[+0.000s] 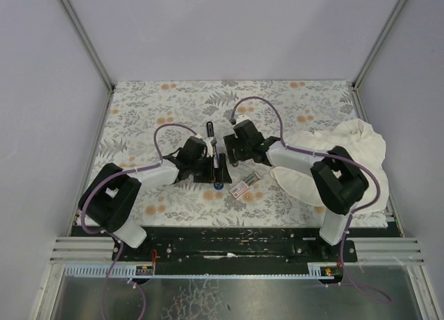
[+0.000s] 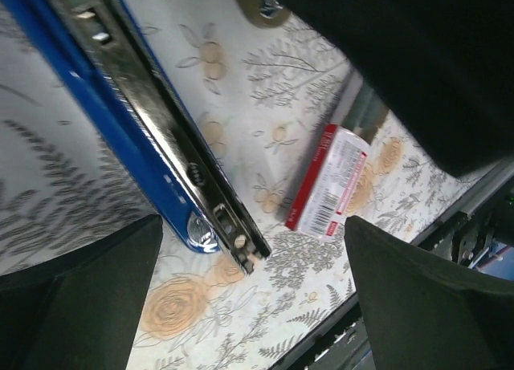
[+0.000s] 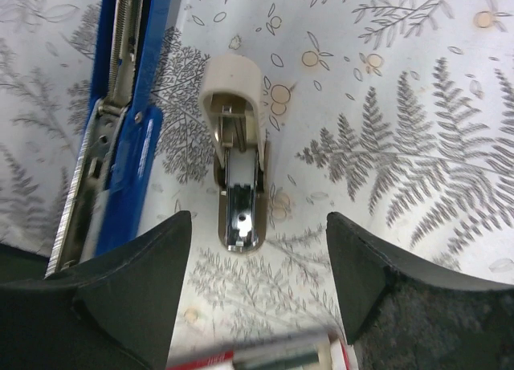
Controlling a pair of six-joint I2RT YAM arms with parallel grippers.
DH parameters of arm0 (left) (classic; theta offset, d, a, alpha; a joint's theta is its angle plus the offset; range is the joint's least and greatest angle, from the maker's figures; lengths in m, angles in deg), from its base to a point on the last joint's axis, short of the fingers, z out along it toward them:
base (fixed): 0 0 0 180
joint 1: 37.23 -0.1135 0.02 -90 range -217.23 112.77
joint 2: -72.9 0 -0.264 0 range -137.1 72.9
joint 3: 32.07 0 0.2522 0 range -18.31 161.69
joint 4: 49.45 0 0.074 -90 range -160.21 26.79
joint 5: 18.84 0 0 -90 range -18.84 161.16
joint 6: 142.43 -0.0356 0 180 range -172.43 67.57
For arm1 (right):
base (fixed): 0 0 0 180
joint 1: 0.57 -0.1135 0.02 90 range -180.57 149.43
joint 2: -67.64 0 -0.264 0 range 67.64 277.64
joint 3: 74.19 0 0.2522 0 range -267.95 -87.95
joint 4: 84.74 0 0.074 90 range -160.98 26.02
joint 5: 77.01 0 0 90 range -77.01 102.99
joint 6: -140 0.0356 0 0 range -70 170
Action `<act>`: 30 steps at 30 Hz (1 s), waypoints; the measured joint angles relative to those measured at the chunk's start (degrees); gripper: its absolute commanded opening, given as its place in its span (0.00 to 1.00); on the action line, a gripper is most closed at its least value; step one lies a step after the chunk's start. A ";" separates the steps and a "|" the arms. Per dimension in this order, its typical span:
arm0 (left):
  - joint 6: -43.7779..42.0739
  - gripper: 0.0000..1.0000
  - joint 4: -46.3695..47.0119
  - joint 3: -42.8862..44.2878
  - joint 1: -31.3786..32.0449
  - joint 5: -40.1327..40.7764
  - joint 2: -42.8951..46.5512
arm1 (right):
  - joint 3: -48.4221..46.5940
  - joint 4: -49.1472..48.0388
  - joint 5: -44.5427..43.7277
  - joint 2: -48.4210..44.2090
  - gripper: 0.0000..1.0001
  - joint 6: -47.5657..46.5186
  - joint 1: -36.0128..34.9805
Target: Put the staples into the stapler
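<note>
Seemingly mid-loading, with stapler (image 2: 173,165) opened, left gripper (image 2: 250,225) and right gripper (image 3: 257,225) spread empty. Probably calls next for finely pinching staple box (image 2: 329,181).

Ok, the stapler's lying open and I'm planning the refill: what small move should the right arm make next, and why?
Probably pull the right gripper back and lower it over the staple box. Its jaws stand apart and hold nothing, the stapler lies open, and the box rests just behind the gripper, untouched.
</note>
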 measured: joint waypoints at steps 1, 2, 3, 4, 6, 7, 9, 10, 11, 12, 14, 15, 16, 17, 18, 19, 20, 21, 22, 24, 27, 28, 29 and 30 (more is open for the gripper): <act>0.20 0.96 0.52 0.00 0.83 -0.11 -0.15 | 0.66 0.48 0.33 -2.03 0.76 0.26 0.20; 0.26 0.95 0.74 0.00 1.62 -0.07 -0.17 | 1.40 0.85 0.59 -4.09 0.75 0.63 0.44; 0.33 0.95 0.81 0.00 2.40 0.07 -0.15 | 2.29 1.29 0.96 -6.49 0.76 1.07 0.76; 0.37 0.95 0.74 0.00 3.15 0.59 0.02 | 3.34 1.64 1.36 -9.14 0.76 1.55 1.20; 0.26 0.92 0.09 0.00 4.66 3.10 0.87 | 5.70 2.21 1.81 -14.32 0.76 2.64 2.38; -0.02 0.89 -0.57 0.00 5.49 4.74 1.70 | 6.75 2.47 1.97 -16.41 0.76 3.15 3.04; -0.81 0.76 -1.99 0.31 7.23 8.39 3.61 | 9.94 2.99 2.93 -21.57 0.76 4.44 5.07; -1.33 0.72 -3.19 1.03 8.44 10.38 4.50 | 11.47 3.45 3.06 -23.80 0.76 5.01 6.08; -1.77 0.67 -4.15 2.10 9.62 12.20 5.05 | 12.98 4.17 3.17 -25.94 0.76 5.64 7.04; -2.32 0.63 -4.66 3.21 10.05 13.49 5.25 | 14.45 4.79 3.30 -27.87 0.77 6.14 7.89; -2.89 0.54 -5.14 6.21 12.96 16.06 5.16 | 16.79 6.16 3.45 -30.86 0.77 6.99 9.27; -3.17 0.49 -5.38 7.56 13.77 16.85 4.94 | 17.86 6.67 3.50 -32.24 0.77 7.37 9.81; -3.48 0.43 -5.51 9.20 14.60 17.55 4.39 | 18.95 7.13 3.58 -33.59 0.77 7.76 10.19; -3.78 0.38 -5.79 11.04 15.32 18.16 3.50 | 20.00 7.61 3.82 -34.91 0.77 8.04 10.40; -4.15 0.36 -5.95 12.63 15.91 18.51 2.38 | 20.70 8.13 3.93 -35.89 0.77 8.35 10.54; -4.52 0.35 -6.56 14.78 16.50 18.82 0.72 | 21.44 8.63 4.00 -36.92 0.77 8.66 10.62; -4.96 0.34 -6.99 16.96 17.05 19.08 -1.25 | 22.03 8.85 4.02 -37.75 0.77 8.90 10.62; -5.27 0.33 -7.41 18.93 17.46 19.32 -3.26 | 22.67 9.27 4.04 -38.73 0.77 9.27 10.62; -5.73 0.33 -7.96 20.65 17.81 19.45 -5.27 | 23.06 9.57 4.04 -39.41 0.77 9.46 10.62; -6.58 0.32 -9.57 23.41 18.27 19.47 -8.66 | 23.80 10.12 4.02 -40.72 0.77 9.86 10.62; -8.28 0.30 -12.52 27.04 18.47 19.47 -12.90 | 24.98 10.78 4.00 -42.77 0.77 10.51 10.64; -8.70 0.30 -13.16 27.96 18.49 19.47 -13.94 | 25.24 10.97 4.00 -43.28 0.77 10.71 10.64; -9.20 0.29 -14.16 29.03 18.49 19.47 -15.04 | 25.59 11.02 4.00 -43.87 0.77 10.91 10.67; -9.70 0.28 -14.82 29.88 18.49 19.47 -15.96 | 25.90 11.10 4.00 -44.35 0.77 11.13 10.67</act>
